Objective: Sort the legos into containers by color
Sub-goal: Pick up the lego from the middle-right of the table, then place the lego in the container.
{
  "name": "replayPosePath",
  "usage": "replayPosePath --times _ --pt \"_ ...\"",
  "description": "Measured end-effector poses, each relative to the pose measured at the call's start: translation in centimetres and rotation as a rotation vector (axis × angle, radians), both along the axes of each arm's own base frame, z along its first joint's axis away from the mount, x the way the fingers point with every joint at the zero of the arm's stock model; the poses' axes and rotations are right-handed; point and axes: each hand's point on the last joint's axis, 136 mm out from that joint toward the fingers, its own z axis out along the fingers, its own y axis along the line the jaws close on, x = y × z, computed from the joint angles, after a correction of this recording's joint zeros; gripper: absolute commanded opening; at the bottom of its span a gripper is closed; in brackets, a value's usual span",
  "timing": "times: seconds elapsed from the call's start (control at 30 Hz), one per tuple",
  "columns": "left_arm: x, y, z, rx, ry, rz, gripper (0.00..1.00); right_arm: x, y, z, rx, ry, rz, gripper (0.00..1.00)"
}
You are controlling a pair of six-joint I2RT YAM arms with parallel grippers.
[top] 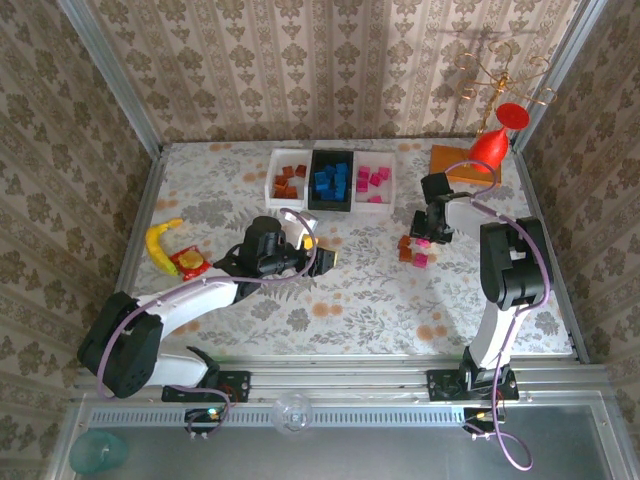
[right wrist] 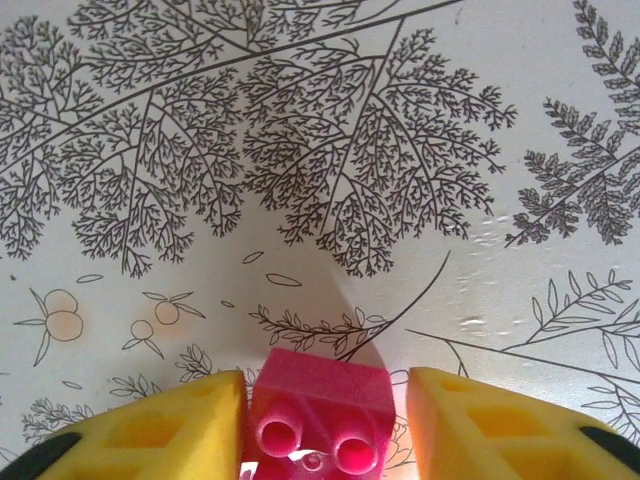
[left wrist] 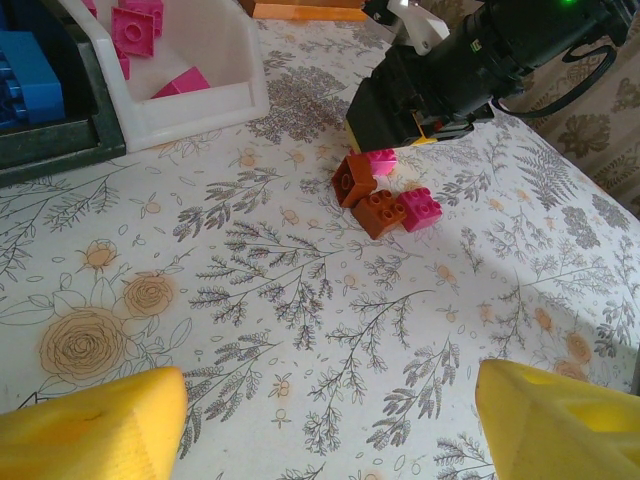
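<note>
Three joined containers sit at the back: a white bin (top: pixel 274 172) with orange-brown legos, a black bin (top: pixel 311 180) with blue ones, and a white bin (top: pixel 390 180) with pink ones. On the cloth lie two orange-brown legos (left wrist: pixel 378 212) and a pink lego (left wrist: pixel 421 207). My right gripper (right wrist: pixel 325 420) is down at this cluster, its yellow fingers (right wrist: pixel 150 430) on either side of another pink lego (right wrist: pixel 320 400). The left finger touches the lego; a narrow gap shows at the right finger. My left gripper (left wrist: pixel 335 410) hangs open and empty over bare cloth, left of the cluster.
A yellow banana toy (top: pixel 160 243) and a small red-and-yellow item (top: pixel 190 263) lie at the left. A flat orange base (top: pixel 450 160) with a red bulb (top: pixel 492 145) stands at the back right. Patterned walls enclose the table on three sides.
</note>
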Motion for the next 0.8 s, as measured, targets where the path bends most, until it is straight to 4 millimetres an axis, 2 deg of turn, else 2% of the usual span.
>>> replayPosePath --times 0.27,0.4,0.57,0.7,0.8 --pt "0.0 0.0 0.4 -0.006 -0.008 0.001 0.78 0.0 0.0 -0.2 0.022 0.006 -0.002 0.36" --pt "0.0 0.1 0.4 -0.002 -0.012 0.002 0.78 0.2 0.5 0.6 0.052 -0.019 0.002 0.33" --pt "0.1 0.3 0.2 0.012 -0.018 0.010 0.78 2.3 2.8 5.1 0.107 -0.174 0.032 0.33" --pt "0.3 0.5 0.0 0.022 -0.020 0.024 0.78 5.4 6.0 9.0 0.150 -0.302 0.085 0.33" --pt "0.4 0.6 0.0 0.026 -0.022 0.030 0.78 8.1 8.0 11.2 0.169 -0.381 0.118 0.34"
